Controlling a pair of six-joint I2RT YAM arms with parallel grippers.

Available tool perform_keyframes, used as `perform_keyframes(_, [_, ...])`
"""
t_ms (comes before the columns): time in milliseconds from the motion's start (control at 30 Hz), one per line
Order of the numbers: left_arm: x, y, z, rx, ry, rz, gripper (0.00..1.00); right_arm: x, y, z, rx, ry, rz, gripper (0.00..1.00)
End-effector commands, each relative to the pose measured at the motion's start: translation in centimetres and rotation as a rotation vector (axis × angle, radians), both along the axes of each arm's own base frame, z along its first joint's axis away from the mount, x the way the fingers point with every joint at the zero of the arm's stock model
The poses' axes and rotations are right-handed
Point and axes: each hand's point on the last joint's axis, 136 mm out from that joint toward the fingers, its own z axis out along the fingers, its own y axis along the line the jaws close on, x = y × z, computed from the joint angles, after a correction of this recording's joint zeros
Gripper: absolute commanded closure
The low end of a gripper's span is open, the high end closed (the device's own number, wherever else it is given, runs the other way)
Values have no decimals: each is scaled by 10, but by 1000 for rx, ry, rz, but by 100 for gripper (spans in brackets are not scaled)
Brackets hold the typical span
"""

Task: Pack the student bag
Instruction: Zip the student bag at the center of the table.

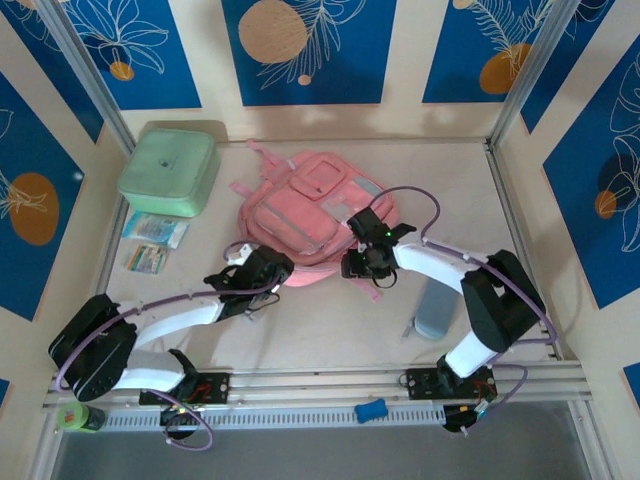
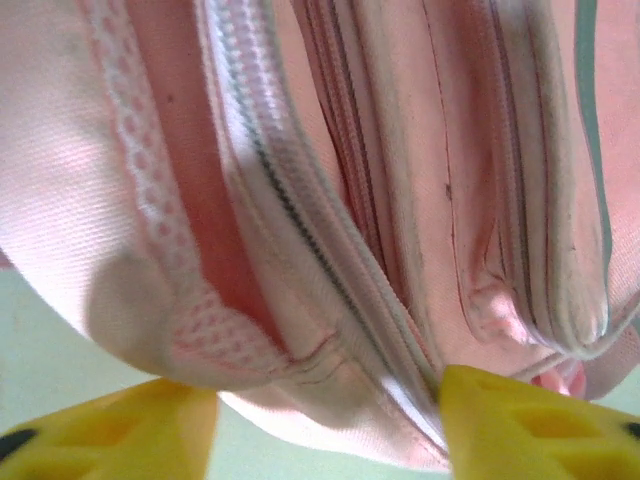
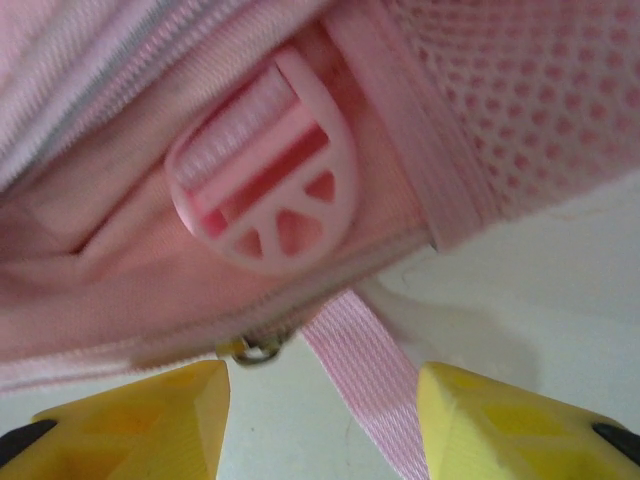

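Facing one student bag [image 1: 300, 212] (two claws [image 2: 328, 425] [image 3: 322, 415])

I see left arm low over table, forearm reaching forward and right. left gripper [image 1: 266, 266] tilted downward, yellow fingers [image 2: 110, 435] spread, jaws apart. I see right arm folded at elbow, forearm running left toward centre. right gripper [image 1: 360, 264] likewise parted, gap wide between its fingers. Grippers near each other, apart.
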Motion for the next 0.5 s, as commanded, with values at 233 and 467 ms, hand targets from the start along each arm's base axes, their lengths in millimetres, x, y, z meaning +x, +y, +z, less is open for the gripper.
perform_keyframes(233, [16,28,4,122,-32,47,100,40,-19,9,-74,-36,-79,44])
perform_keyframes(467, [24,46,4,132,-10,30,100,50,-55,5,-153,-16,-149,44])
